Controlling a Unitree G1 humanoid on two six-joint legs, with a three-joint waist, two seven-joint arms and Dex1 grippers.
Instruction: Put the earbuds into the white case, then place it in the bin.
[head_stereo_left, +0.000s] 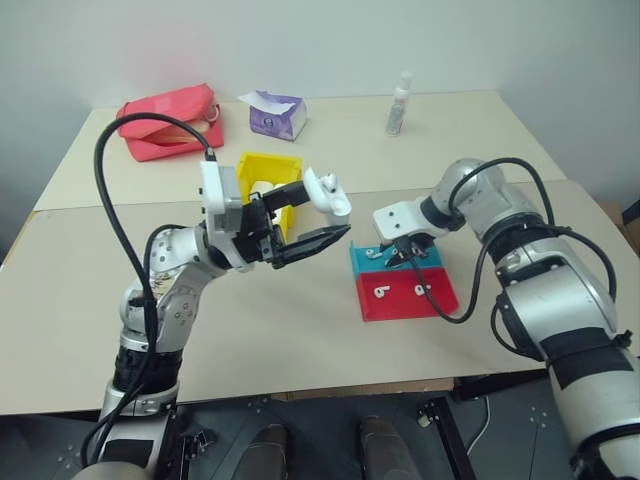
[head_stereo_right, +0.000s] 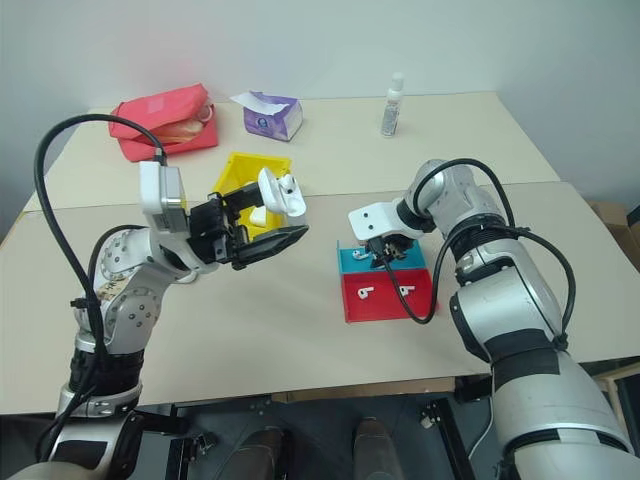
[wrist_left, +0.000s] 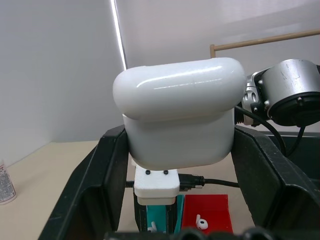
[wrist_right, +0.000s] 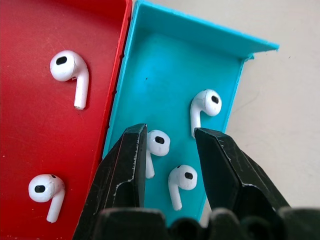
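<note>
Gripping the white case (wrist_left: 177, 120) upright, lid open, the left gripper (head_stereo_left: 318, 235) is clamped – right gripper (wrist_right: 170, 150) hangs parted over earbuds (wrist_right: 182, 182) in the blue tray (wrist_right: 170, 65)

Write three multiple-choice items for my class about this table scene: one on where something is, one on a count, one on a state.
1. Where is the yellow bin?
A. Behind the left gripper
B. On the red tray
C. Beside the bottle

2. How many earbuds lie in the blue tray?
A. One
B. Three
C. Five

3. What is the left gripper doing?
A. Resting open on the table
B. Holding a tissue pack
C. Holding the white case

Answers:
1. A, the head view shows the bin on the table just past the raised left gripper.
2. B, the right wrist view shows three earbuds on blue and two on red.
3. C, the case sits clamped between its black fingers.
</note>
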